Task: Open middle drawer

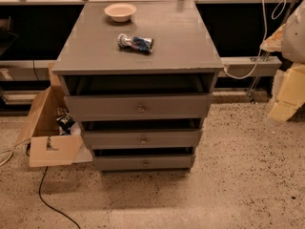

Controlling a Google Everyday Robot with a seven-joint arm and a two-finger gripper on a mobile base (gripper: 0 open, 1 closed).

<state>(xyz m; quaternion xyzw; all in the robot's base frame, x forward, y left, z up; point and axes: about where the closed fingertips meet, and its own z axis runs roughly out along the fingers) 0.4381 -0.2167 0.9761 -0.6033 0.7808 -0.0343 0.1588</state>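
Observation:
A grey wooden cabinet [138, 46] stands in the middle of the view with three drawer fronts stacked. The middle drawer [114, 140] is the mid-sized front, with a small round metal knob [143, 140] at its centre and a dark gap above it. The widest front [105, 107] is above it and the narrowest [119, 162] below. My arm and gripper [285, 97] show as pale white and yellowish shapes at the right edge, well right of the cabinet and apart from every drawer.
A cream bowl [120, 12] and a crushed can [136, 43] lie on the cabinet top. An open cardboard box [47, 128] sits on the floor at the cabinet's left, with a black cable [47, 194] beside it. A rail with white cables [248, 66] runs behind.

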